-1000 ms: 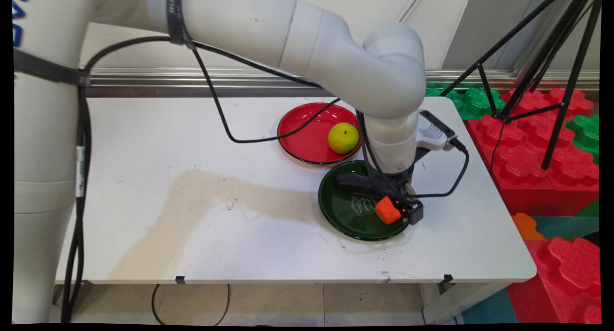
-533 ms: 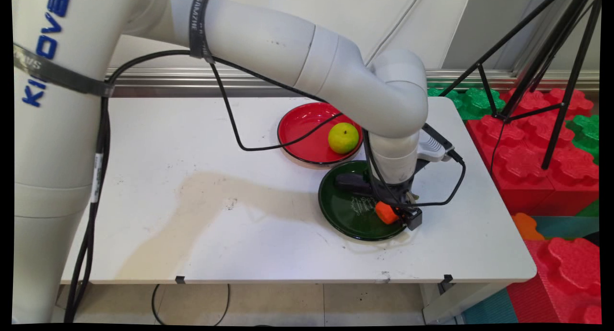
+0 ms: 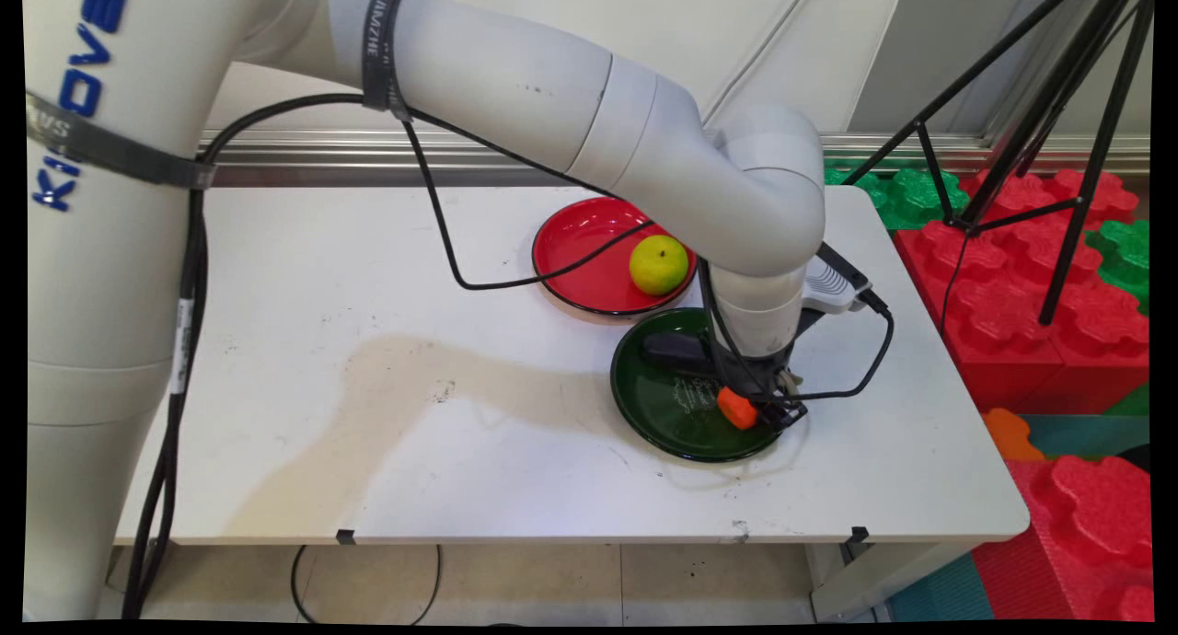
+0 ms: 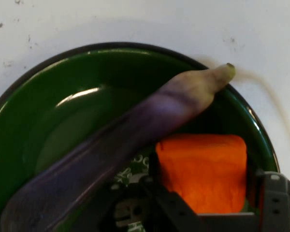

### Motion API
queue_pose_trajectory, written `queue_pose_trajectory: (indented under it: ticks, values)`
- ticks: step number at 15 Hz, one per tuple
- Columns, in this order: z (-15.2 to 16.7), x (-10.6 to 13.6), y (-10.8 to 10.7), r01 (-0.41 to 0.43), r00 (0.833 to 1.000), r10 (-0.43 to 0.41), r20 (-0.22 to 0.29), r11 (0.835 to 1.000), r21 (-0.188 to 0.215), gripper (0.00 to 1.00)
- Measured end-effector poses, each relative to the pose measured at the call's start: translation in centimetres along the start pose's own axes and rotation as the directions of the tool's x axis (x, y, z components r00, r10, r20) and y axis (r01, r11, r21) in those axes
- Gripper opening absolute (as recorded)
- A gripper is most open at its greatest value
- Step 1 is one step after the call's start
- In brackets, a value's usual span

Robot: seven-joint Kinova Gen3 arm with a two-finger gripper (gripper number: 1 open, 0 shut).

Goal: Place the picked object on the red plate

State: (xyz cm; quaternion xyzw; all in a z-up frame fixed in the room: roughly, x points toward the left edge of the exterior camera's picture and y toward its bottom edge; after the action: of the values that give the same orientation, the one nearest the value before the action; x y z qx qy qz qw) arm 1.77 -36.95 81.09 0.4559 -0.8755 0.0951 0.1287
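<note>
My gripper (image 3: 753, 411) is low over the right side of a dark green plate (image 3: 655, 419), shut on an orange block (image 3: 736, 407). In the hand view the orange block (image 4: 203, 169) sits between the two black fingers, on the green plate (image 4: 38, 121). A long purple eggplant (image 4: 135, 130) lies slantwise across that plate, right beside the block, its stem end resting on the rim. From the main view the eggplant (image 3: 676, 348) shows as a dark shape at the plate's far side, partly hidden by the wrist.
A red plate (image 3: 575, 248) holding a yellow-green round fruit (image 3: 659, 264) touches the green plate's far edge. Black cables hang from the arm over both plates. Red and green foam blocks (image 3: 1031, 285) and a black tripod (image 3: 1058, 138) stand right of the table.
The gripper has come down and slightly back to the orange block on the green plate, and has just closed on it. The plates, eggplant and fruit have stayed put.
</note>
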Motion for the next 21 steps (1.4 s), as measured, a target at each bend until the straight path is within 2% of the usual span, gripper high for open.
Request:
queue_pose_trajectory:
  ticks: [4, 12, 16, 18, 21]
  values:
    - [-1.5, -0.5, 0.1, 0.000, 1.000, 0.000, -0.004, 1.000, 0.014, 0.00]
    - [-9.3, -1.2, -1.6, -0.010, 0.998, 0.015, -0.061, 0.997, 0.075, 0.00]
    - [-14.9, -1.6, -4.5, -0.018, 0.993, 0.032, -0.116, 0.993, 0.121, 0.00]
    - [-16.7, -1.7, -5.9, -0.019, 0.990, 0.038, -0.134, 0.990, 0.140, 0.00]
    - [-19.4, -2.0, -9.2, -0.017, 0.987, 0.046, -0.152, 0.982, 0.188, 0.00]
